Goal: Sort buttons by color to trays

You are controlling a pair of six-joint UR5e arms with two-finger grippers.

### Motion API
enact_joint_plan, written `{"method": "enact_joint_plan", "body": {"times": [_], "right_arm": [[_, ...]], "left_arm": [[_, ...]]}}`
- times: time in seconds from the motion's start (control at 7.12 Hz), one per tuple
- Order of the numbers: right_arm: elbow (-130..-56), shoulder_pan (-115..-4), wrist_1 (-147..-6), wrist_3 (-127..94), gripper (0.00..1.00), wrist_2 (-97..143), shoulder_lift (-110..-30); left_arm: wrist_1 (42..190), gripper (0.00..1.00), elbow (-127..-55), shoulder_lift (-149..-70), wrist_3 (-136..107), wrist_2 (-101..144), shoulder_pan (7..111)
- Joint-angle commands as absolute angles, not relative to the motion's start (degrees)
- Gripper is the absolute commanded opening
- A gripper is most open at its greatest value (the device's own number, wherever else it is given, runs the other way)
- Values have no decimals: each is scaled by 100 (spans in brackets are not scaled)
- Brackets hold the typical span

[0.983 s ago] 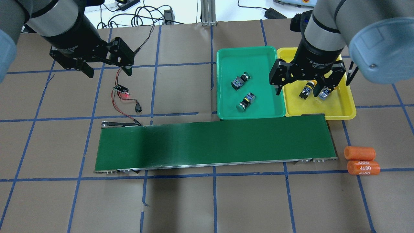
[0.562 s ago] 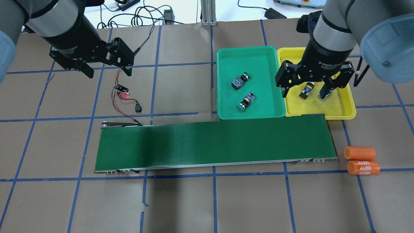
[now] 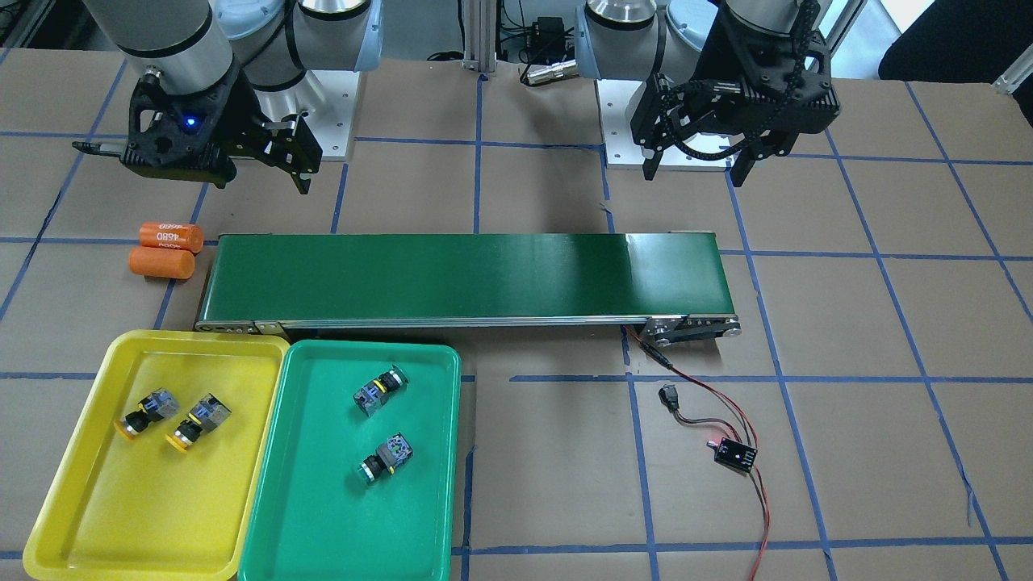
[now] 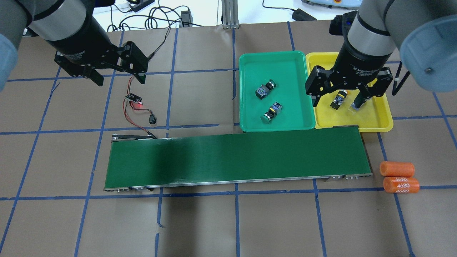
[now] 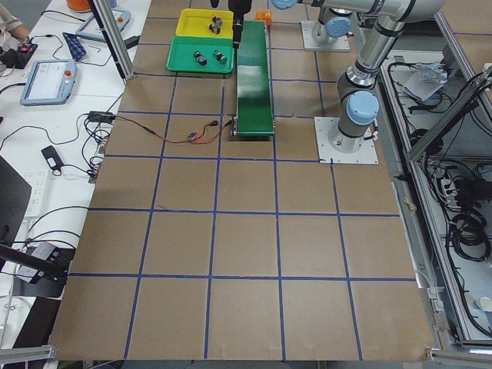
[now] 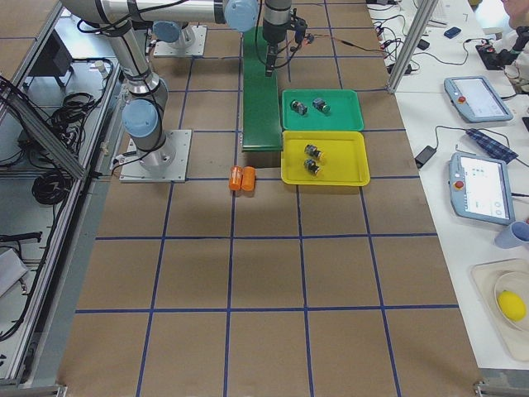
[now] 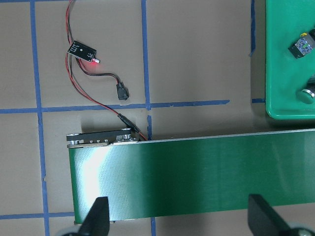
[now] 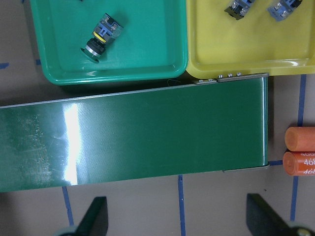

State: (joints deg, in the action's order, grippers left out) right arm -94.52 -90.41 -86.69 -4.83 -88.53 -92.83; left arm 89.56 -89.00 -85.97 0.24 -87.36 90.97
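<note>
Right pincer point(image 4: 337, 102) shifted rightward; orange cylinder point(image 4: 401, 185) reads 4680.

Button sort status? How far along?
Looks done: two yellow-capped push-buttons lie in the shallow yellow plastic tray, two green-capped push-buttons in the shallow green plastic tray. In hand: nothing; left tool and right tool are open and empty. Left: nothing visible; no push-button shows outside the trays.

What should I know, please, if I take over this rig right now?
Left gripper: open, empty, raised.
Right gripper: open, empty, raised.
Two yellow buttons lie in the yellow tray; two green buttons lie in the green tray.
Done: all four are sorted by colour.
Left: nothing visible to sort.
</note>
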Motion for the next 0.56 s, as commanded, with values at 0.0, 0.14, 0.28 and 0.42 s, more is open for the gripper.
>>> {"method": "enact_joint_plan", "body": {"times": [0.0, 0.14, 0.28, 0.42], "right_arm": [[-9448, -8992, -8657, -492, 100, -8877, -9308], [-9457, -9000, -8640, -492, 100, -8877, -9342], [-9457, -9009, -8648, -483, 100, -8868, -9421], [-9457, -8983, -8657, -483, 100, -8859, -9431]], "left_arm": [[8956, 100, -8895, -8631, 26, -8736, 9097], [8956, 100, -8886, -8631, 18, -8736, 9097], [8956, 100, -8894, -8631, 18, -8736, 9097], [8956, 100, -8877, -8657, -35, -8728, 9105]]}}
